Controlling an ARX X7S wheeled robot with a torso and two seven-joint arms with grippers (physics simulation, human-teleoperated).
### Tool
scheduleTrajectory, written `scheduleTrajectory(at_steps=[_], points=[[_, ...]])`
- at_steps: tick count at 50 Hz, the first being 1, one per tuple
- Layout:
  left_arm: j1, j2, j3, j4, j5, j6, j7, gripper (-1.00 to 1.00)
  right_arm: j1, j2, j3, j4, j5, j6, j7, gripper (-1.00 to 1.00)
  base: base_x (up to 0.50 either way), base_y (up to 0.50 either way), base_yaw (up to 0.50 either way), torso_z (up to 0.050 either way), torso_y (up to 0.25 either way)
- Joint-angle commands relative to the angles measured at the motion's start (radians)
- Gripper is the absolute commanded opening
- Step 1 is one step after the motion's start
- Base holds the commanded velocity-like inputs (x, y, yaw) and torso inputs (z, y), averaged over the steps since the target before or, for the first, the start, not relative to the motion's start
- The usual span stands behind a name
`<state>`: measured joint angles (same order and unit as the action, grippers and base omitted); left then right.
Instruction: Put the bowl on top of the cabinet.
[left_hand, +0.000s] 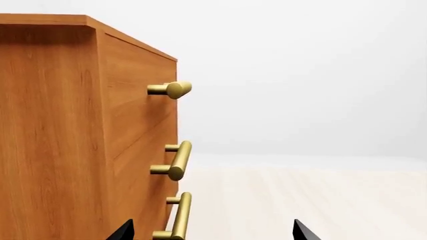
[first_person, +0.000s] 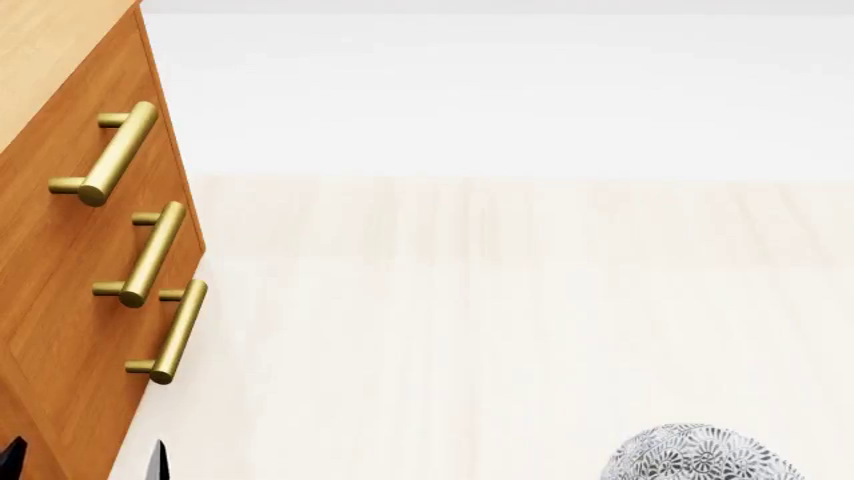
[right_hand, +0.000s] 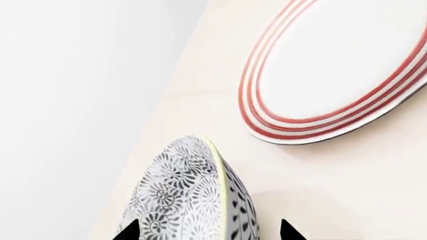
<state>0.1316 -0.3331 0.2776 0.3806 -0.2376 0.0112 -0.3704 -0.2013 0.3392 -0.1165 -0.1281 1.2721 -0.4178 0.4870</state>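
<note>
The bowl (right_hand: 177, 200), white with dense grey-black flowers, fills the near part of the right wrist view. It is seen edge-on, and its pale rim runs between the two fingertips. My right gripper (right_hand: 210, 231) is open around it: one tip overlaps the patterned inside, the other stands clear of the bowl. In the head view the bowl (first_person: 701, 458) shows at the bottom right. The orange-brown cabinet (first_person: 67, 250) stands at the left. My left gripper (first_person: 86, 458) is open and empty beside the cabinet (left_hand: 53, 125), near its front corner.
A flat white plate with red rings (right_hand: 340, 65) lies on the pale surface just beyond the bowl. Brass bar handles (first_person: 114, 155) stick out from the cabinet's drawer fronts, and one handle (left_hand: 175, 220) is close to the left fingertips. Pale wood surface (first_person: 507, 300) stretches between cabinet and bowl.
</note>
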Motion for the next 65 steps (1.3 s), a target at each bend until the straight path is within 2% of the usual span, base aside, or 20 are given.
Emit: scheduleTrajectory(at_steps=[1, 65], points=[[0.001, -0.003, 0.003, 0.001, 0.000, 0.003, -0.004, 1.00, 0.030, 0.016, -0.022, 0.028, 0.012, 0.041, 0.001, 1.00, 0.00, 0.00, 0.00, 0.000, 0.000], [-0.002, -0.020, 0.015, 0.001, -0.010, 0.010, -0.020, 1.00, 0.109, 0.027, -0.053, 0.152, 0.062, 0.113, -0.033, 1.00, 0.00, 0.00, 0.00, 0.000, 0.000]])
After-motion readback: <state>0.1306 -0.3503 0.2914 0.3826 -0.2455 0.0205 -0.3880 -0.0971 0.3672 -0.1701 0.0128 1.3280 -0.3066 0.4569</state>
